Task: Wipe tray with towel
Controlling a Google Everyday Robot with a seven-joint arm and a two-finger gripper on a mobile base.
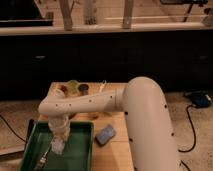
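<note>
The arm (80, 104) reaches down over the left of the bench (119, 150), with the claw (58, 137) pointing down inside the green tray (82, 150), left of its centre. The towel (57, 147), a small pale wad, is directly beneath the claw and appears to be in contact with it. Whether the claw is closed on the cloth or merely pressing on it cannot be told. A thin utensil (42, 159) lies in the tray near the towel, towards the front left corner. A blue-grey sponge (105, 134) sits on the bench just beside the tray's right rim. Assessment: the towel is light, soft and easily bunched, so it is best pinched at the top of the wad, leaving loose cloth underneath to drag. The tray looks stiff and smooth, and may slide under sideways pressure.
</note>
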